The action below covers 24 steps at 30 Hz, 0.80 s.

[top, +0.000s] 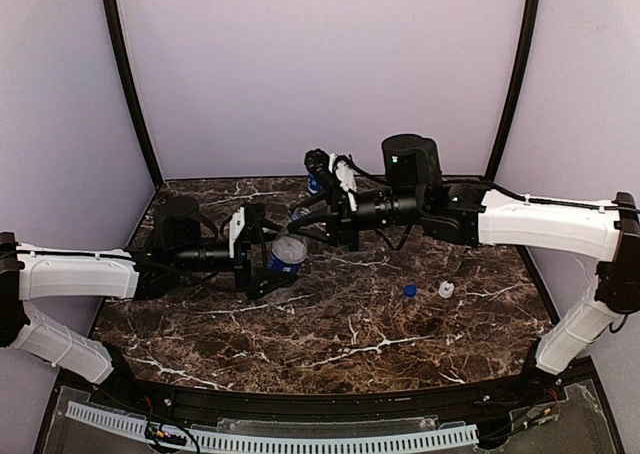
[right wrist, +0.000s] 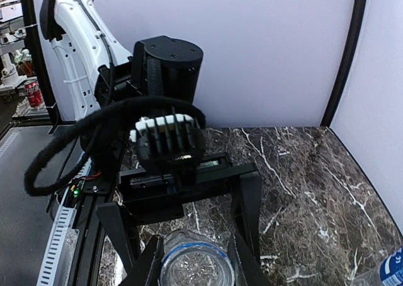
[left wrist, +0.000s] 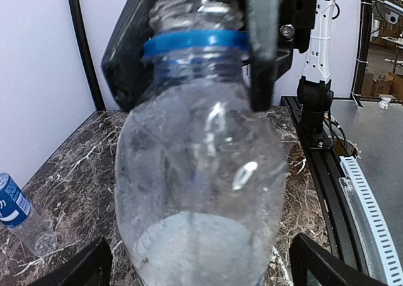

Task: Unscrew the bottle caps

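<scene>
We began with the dark marble table (top: 340, 349), across which the left arm (top: 80, 274) and the right arm (top: 545, 224) reached toward each other at mid-table. The left gripper (top: 262, 259) was open around the body of a clear bottle (top: 287, 256) with a blue label, which was near upright just left of centre. The right gripper (top: 300, 230) sat at its top, fingers on either side of the neck. They pressed on it. From the right wrist we looked straight into the open mouth (right wrist: 195, 268), so this bottle carried no cap, only a blue ring (left wrist: 194, 43) below the threads. A 2nd bottle (top: 315, 183) (blue-labelled too) sat near the back wall, its top hidden from us; a 3rd we could not find. Well to the right, on bare marble, 2 loose caps lay just beside each other: the blue cap (top: 410, 290) and a white cap (top: 446, 290). We judged at least 2 caps off and the 3rd unaccounted for, so the job looked mostly done.
</scene>
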### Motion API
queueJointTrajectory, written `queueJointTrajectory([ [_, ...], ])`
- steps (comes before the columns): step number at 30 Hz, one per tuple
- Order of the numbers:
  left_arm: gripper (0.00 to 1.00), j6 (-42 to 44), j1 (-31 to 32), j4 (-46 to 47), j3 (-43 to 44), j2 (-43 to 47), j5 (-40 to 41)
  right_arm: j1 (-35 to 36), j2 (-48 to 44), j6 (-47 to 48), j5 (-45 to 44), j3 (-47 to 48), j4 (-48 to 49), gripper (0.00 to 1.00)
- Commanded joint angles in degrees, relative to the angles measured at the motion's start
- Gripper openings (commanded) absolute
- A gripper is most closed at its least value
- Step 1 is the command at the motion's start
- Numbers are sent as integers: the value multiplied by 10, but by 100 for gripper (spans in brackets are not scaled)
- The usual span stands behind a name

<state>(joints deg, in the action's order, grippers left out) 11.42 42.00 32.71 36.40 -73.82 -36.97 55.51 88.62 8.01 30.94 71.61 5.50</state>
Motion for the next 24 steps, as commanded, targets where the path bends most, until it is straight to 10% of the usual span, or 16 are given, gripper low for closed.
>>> queueJointTrajectory([
  [1,99,1,1,-1,-1,7,14,-22,-27,-29,-83,8,-41,0],
  [10,99,9,1,8,-22,13,63,-132,-56,-73,-356,-14,-125,0],
  [24,99,-27,1,-4,-135,54,290,-318,42,-100,-384,-26,-58,0],
])
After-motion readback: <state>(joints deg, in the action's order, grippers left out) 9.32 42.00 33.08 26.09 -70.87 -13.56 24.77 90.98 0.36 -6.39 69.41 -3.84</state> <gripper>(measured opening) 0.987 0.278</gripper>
